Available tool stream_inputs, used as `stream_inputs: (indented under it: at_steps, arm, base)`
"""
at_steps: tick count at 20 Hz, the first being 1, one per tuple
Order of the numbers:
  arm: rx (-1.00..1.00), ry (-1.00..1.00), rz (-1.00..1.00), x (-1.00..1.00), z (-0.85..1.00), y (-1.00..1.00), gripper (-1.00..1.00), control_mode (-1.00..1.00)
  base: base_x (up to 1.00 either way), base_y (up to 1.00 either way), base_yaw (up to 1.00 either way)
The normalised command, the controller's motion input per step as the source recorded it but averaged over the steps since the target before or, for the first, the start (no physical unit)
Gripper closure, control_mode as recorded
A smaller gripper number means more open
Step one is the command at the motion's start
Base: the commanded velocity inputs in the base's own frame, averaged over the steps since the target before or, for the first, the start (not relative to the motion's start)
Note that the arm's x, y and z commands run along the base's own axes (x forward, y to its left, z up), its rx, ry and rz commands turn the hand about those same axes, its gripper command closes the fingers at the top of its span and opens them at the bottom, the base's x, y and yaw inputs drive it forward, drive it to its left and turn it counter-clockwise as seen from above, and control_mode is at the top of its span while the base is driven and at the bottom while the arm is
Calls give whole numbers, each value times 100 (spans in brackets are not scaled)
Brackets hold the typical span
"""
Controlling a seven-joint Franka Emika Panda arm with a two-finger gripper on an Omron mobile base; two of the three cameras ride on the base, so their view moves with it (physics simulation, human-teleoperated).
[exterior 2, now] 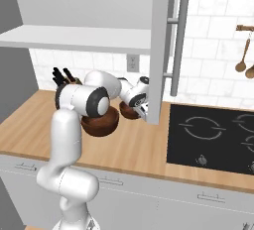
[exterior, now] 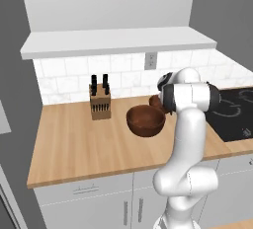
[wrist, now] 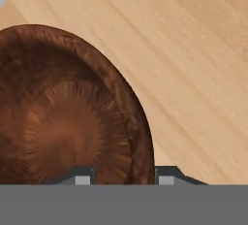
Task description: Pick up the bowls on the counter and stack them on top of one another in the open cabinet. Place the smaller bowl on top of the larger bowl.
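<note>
On the counter point(exterior: 74, 139), at its back part near the tiled wall:
Hidden: the small bowl point(exterior: 154, 100) is mostly covered by the arm in the left base view; only a dark brown edge shows at 9 o'clock of the wrist. In the right base view the cabinet side panel point(exterior 2: 159, 50) cuts off the hand, so the fingers are hard to make out there.
Cut off: in the hand view the small bowl point(wrist: 68, 117) runs out of the picture at 9 o'clock and its lower part goes under the bottom band.
Gripper point(wrist: 123, 176): the two tips stand apart, one inside the bowl and one outside at 3 o'clock, with the rim between them. If the pads press the rim, I cannot tell.
Small bowl to gripper: directly under the hand, its rim in the gap of the fingers.
Large bowl point(exterior: 145, 120): on the counter, at 7 o'clock of the small bowl and just beside it, upright.
Left base view gives: knife block point(exterior: 100, 103) at 9 o'clock of the large bowl, apart from it; the shelf ledge point(exterior: 118, 43) above.
Right base view gives: the stove top point(exterior 2: 213, 137) at 3 o'clock of the bowls; the large bowl point(exterior 2: 101, 122) partly behind the elbow.
</note>
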Motion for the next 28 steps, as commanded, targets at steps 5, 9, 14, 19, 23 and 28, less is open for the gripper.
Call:
stream_inputs:
  at_steps: [5,9,14,19,23,28]
  arm:
    - [0,0,0,0,0,0,100,-100]
    - [0,-13,0,-11,13,0,100,-100]
    - [0,-26,-2,-26,51,0,100,-100]
    - [0,-15,-9,-61,50,0,100,-100]
    - [0,-6,-10,-75,83,0,100,-100]
    - [0,-1,-5,-67,100,0,100,-100]
  base:
    - [0,0,0]
    - [0,0,0]
    - [0,0,0]
    - [0,0,0]
    - [0,0,0]
    - [0,0,0]
